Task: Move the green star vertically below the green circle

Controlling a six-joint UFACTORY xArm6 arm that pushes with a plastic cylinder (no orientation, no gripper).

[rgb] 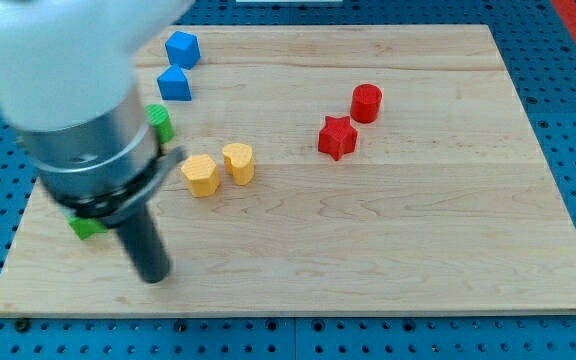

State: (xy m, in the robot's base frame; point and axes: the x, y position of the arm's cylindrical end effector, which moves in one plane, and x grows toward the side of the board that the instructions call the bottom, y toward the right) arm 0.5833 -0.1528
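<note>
The green circle (161,121) stands near the board's left side, half hidden behind the arm's grey body. The green star (87,227) lies lower left, mostly hidden by the arm; only a green corner shows. My tip (154,275) rests on the board to the right of and slightly below the green star, close to it.
Two blue blocks (181,48) (175,84) sit at upper left. Two yellow blocks (200,175) (238,162) lie side by side right of the arm. A red star (337,137) and red cylinder (366,102) sit right of centre. The wooden board (418,240) ends near the view's bottom.
</note>
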